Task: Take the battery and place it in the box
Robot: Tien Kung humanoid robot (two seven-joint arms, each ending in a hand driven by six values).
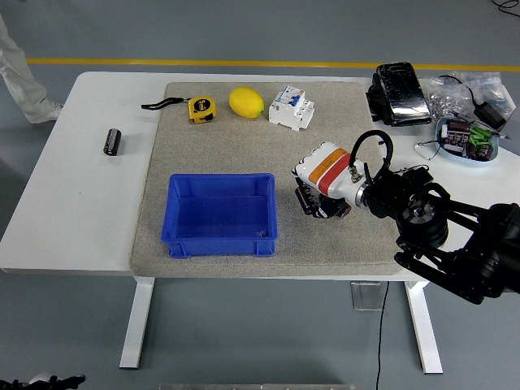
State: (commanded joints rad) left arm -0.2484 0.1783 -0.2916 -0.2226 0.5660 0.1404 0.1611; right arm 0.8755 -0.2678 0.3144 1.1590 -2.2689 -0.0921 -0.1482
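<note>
One white desk carries one grey mat spread over its middle, presumably to cushion the work area. Near the mat's front edge sits one blue box, open side up and empty, ready to receive the battery. The right hand reaches in over the mat's right side, just beside the box, its dark fingers curled downward and holding the battery. Along the mat's far edge lie one white circuit breaker, one lemon and one yellow tape measure. One black cylinder lies on bare desk near the left edge, well apart from the hand, and has no part in the pick.
</note>
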